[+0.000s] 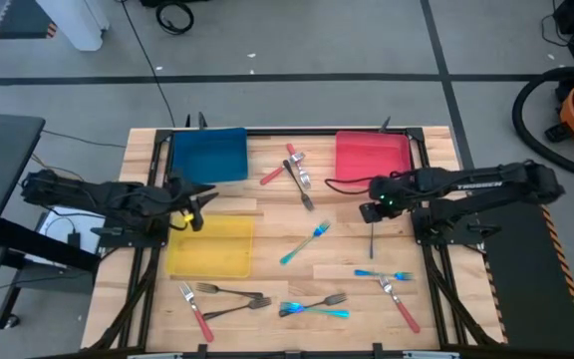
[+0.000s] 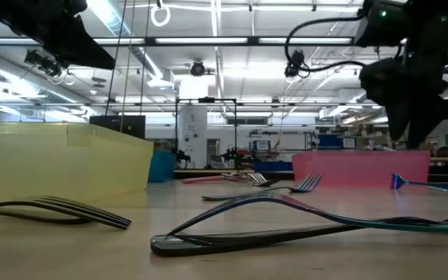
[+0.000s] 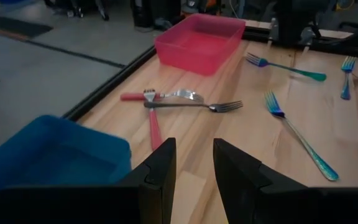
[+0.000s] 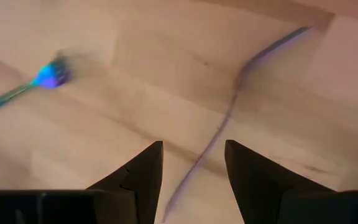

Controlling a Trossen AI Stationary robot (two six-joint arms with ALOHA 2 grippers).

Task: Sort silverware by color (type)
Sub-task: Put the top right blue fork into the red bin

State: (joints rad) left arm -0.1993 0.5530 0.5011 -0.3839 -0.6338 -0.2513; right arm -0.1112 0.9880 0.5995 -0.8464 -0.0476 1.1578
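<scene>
here, right gripper (image 4: 191, 171) parted over dark fork (image 4: 229, 118), bare table (image 1: 267, 234) around

High: straight down, whole bench (image 1: 287, 214).
Low: bench-level, facing the room.
Wrists: close, left looking forward, right looking down.
Shared: red tray (image 1: 372, 156), high and low.

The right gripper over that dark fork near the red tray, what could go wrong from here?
The right gripper is open above a thin dark fork lying flat on the table; the fingers may slide off it or scrape the wood. A blue fork lies close by and could be nudged. The left gripper hovers open between the blue tray and yellow tray, away from this.
</scene>
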